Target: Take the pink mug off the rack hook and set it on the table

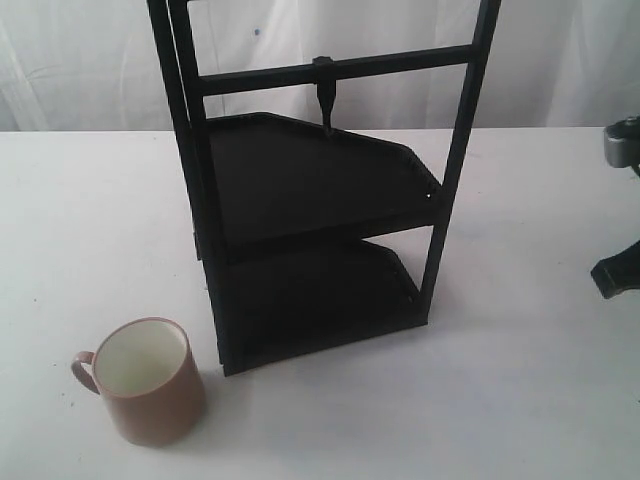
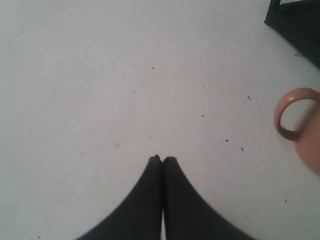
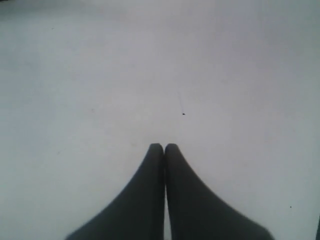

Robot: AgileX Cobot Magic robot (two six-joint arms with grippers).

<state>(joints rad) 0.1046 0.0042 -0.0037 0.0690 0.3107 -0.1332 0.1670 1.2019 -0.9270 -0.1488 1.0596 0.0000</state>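
The pink mug (image 1: 148, 380) stands upright on the white table (image 1: 520, 400), at the front left of the black rack (image 1: 310, 200), its loop handle turned away from the rack. The rack's hook (image 1: 325, 100) hangs bare from the crossbar. In the left wrist view the mug (image 2: 302, 125) shows at the picture's edge, handle toward the camera, apart from my left gripper (image 2: 162, 158), which is shut over bare table with nothing in it. My right gripper (image 3: 163, 146) is shut too, over plain tabletop. Part of the right arm (image 1: 620, 270) shows at the exterior view's right edge.
The two-shelf black rack stands mid-table, and a corner of its base (image 2: 295, 22) shows in the left wrist view. A white curtain (image 1: 90, 60) hangs behind the table. Tiny dark specks (image 2: 226, 140) dot the tabletop.
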